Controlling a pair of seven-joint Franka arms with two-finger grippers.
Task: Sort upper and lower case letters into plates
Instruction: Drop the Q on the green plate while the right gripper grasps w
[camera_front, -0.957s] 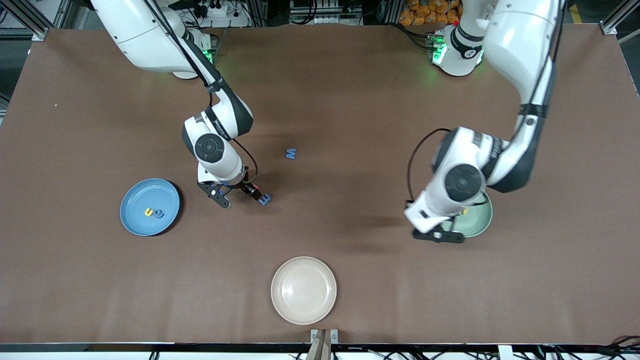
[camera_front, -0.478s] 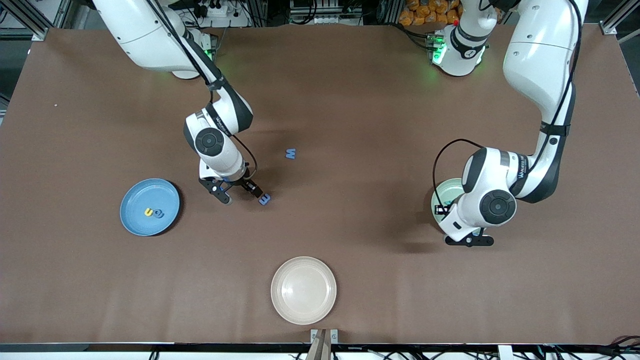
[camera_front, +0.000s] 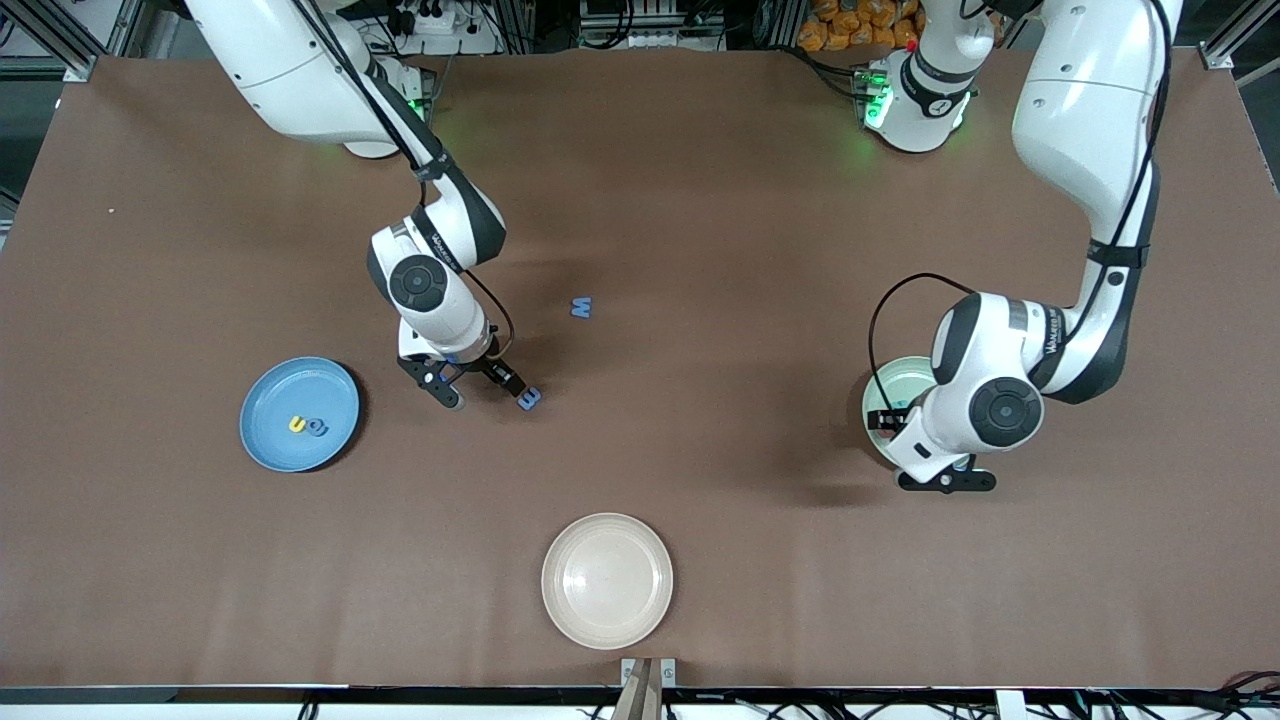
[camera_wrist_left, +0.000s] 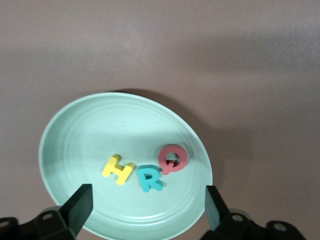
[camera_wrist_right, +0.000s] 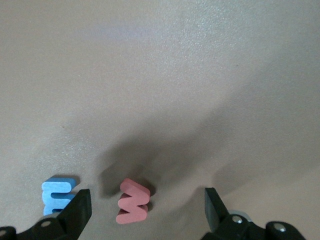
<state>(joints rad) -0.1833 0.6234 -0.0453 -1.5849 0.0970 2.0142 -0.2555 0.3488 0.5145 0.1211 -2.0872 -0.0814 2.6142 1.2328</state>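
Note:
My left gripper (camera_wrist_left: 147, 210) hangs open over the pale mint plate (camera_wrist_left: 75, 130), nothing between its fingers. In that plate lie a yellow H (camera_wrist_left: 117, 169), a teal R (camera_wrist_left: 150, 178) and a red Q (camera_wrist_left: 173, 158). From the front, the left arm hides most of the mint plate (camera_front: 885, 395). My right gripper (camera_wrist_right: 146, 212) is open and low over the table, straddling a red w (camera_wrist_right: 132, 201). A blue letter (camera_wrist_right: 57, 194) lies just outside one finger (camera_front: 530, 398). The blue plate (camera_front: 290, 385) holds a yellow letter (camera_front: 297, 424) and a blue one (camera_front: 318, 428). Another blue letter (camera_front: 581, 307) lies mid-table.
A cream-white plate (camera_front: 607, 580) sits near the table's front edge, nearer the front camera than everything else. The left gripper (camera_front: 940, 478) and the right gripper (camera_front: 483, 390) are wide apart, each toward its own end of the table.
The left arm has swung across the mint plate toward its own end of the table and is still moving. The right gripper has sunk slightly toward the table.

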